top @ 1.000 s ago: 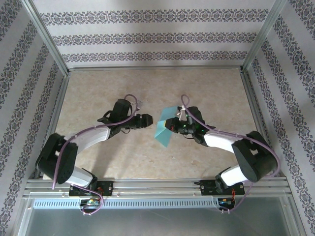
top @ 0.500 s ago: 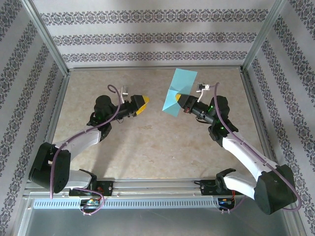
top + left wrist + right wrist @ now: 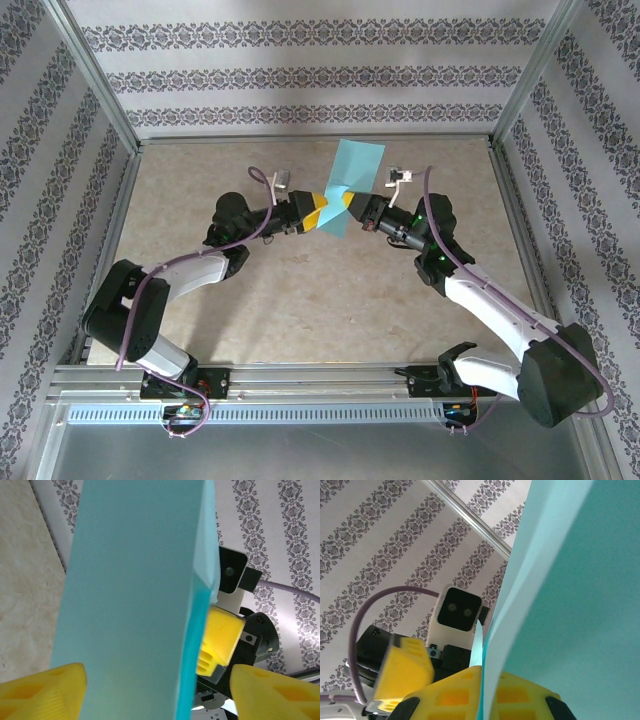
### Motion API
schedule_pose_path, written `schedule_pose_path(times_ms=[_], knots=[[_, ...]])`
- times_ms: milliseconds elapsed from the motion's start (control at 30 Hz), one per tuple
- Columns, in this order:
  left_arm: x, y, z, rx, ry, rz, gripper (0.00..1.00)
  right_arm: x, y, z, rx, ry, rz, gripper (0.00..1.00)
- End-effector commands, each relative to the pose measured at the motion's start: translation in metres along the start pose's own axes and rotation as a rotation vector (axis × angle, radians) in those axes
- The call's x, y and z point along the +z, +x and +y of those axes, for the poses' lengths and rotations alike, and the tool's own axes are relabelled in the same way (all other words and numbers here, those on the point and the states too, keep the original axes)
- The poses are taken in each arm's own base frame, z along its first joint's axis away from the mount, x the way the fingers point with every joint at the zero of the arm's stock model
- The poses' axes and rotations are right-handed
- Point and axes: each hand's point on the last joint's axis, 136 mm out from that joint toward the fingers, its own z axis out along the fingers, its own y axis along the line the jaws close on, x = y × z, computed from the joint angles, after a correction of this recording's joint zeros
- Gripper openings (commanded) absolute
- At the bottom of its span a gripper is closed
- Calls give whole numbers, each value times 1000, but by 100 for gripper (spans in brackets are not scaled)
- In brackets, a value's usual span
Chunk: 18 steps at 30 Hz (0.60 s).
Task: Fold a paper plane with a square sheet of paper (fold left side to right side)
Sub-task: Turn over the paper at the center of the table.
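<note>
The square sheet of paper (image 3: 356,165), teal-blue and folded, hangs upright in the air over the back middle of the table. My right gripper (image 3: 354,206) is shut on its lower part, and in the right wrist view the sheet (image 3: 580,605) runs up from between the pinched yellow fingers of the gripper (image 3: 490,695). From the left, my left gripper (image 3: 328,209) reaches the same lower part. In the left wrist view the gripper (image 3: 160,695) stands open with the sheet (image 3: 135,580) between its fingertips. A gap shows on the right side.
The beige table (image 3: 300,300) lies below both arms. Patterned walls and metal frame posts (image 3: 522,75) close in the back and sides. A metal rail (image 3: 320,375) carries the arm bases at the near edge.
The right arm raised the sheet toward the back, then shifted it slightly left. The left arm swung right, and its fingers now straddle the sheet's lower part.
</note>
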Motion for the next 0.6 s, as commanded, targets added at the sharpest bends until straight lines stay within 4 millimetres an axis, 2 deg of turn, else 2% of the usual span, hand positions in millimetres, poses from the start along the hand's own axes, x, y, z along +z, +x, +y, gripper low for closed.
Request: schedule_pose_path(times_ms=[0, 133, 267, 367, 500, 567], knots=[[9, 0, -40, 75, 134, 27, 66, 5, -13, 17, -32, -47, -38, 0], [10, 0, -37, 70, 129, 35, 43, 6, -11, 12, -26, -34, -38, 0], [10, 2, -33, 72, 106, 38, 22, 3, -12, 9, -24, -20, -47, 8], [9, 3, -31, 75, 87, 38, 12, -2, -13, 7, -25, -7, -53, 16], [7, 4, -28, 84, 50, 43, 4, -17, -16, -4, -23, 37, -70, 29], [5, 8, -22, 84, 9, 55, 2, -28, -17, -13, -31, 80, -84, 40]])
